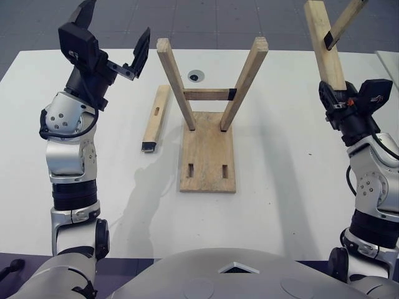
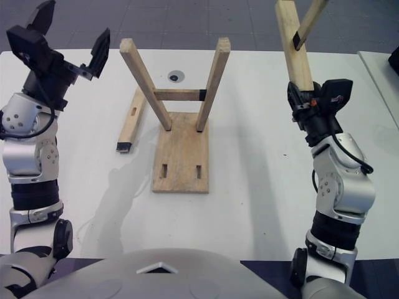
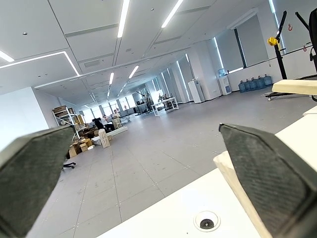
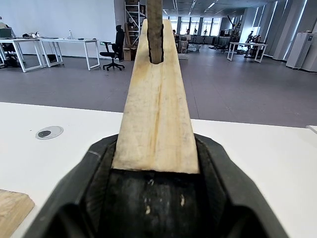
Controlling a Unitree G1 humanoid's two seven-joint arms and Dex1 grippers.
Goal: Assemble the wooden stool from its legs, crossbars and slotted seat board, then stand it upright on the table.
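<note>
1. Left gripper (image 1: 115, 31): raised above the far-left part of the white table (image 1: 280, 187). Fingers spread wide, nothing between them. In the left wrist view both pads (image 3: 267, 173) stand far apart, with open room between.
2. Right gripper (image 1: 341, 98): raised at the right side of the table, closed on the near end of a wooden leg (image 1: 324, 43). The leg points away, about level. A crossbar (image 1: 346, 22) is socketed in the leg's slot about midway along it and juts out at an angle.
3. Seat board (image 1: 207, 152): lies flat at mid-table, between the two arms.
4. Two standing legs (image 1: 177, 84) are seated in the board's far end, splaying outward as they rise. A second crossbar (image 1: 209, 94) joins them partway up; its right end is dark.
5. Two near slots (image 1: 190, 169) in the board are open, nothing over them.
6. Loose leg (image 1: 156, 118): flat on the table, just left of the board, apart from it. Slot faces up; dark tip at the near end. It lies between the left arm and the board.
7. Round cable grommet (image 1: 196, 76) is set in the tabletop beyond the board, seen between the standing legs.
</note>
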